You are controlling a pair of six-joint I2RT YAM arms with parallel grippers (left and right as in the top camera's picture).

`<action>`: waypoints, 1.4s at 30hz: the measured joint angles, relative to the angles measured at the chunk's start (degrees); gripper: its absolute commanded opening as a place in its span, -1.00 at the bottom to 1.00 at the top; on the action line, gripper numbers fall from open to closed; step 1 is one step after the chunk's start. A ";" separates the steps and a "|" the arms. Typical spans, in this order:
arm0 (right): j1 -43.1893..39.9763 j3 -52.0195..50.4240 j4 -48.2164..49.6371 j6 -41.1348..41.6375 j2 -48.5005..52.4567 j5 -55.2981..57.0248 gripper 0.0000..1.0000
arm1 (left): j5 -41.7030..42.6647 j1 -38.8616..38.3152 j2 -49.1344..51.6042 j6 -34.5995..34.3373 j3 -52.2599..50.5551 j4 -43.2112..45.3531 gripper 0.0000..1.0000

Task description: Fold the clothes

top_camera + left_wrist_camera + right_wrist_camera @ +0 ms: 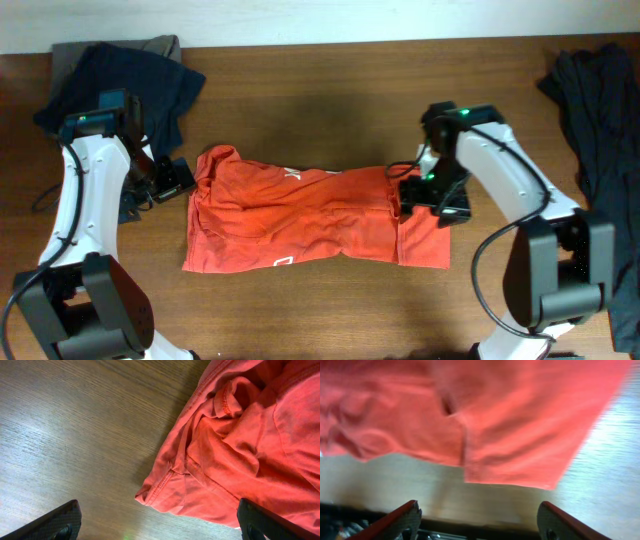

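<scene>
Inward, left gripper point(173, 181) and right gripper point(408, 193) face the T-shirt point(310, 222).

Overhead looks straight down on the whole worktop point(320, 70). Both wrist cams sit close, tilted down; each shares a shirt point(300, 215) edge with overhead.

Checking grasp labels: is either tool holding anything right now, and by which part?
Nothing is held. Left tool stands open at one end of the red-orange T-shirt, right tool open at the other; neither grips cloth.
</scene>
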 measured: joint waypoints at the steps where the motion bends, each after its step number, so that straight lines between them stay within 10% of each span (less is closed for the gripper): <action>1: -1.03 0.04 0.04 -0.17 -0.07 0.28 0.63 | 0.00 0.00 0.00 0.00 0.00 0.00 0.98; 29: -17.90 -18.60 33.18 -10.78 -1.18 -10.80 0.98 | -0.02 0.00 0.00 0.00 0.00 0.04 0.98; 42: -17.97 -26.21 40.74 -11.21 -2.38 -19.52 -0.60 | 0.00 0.00 0.02 0.00 0.00 0.04 0.99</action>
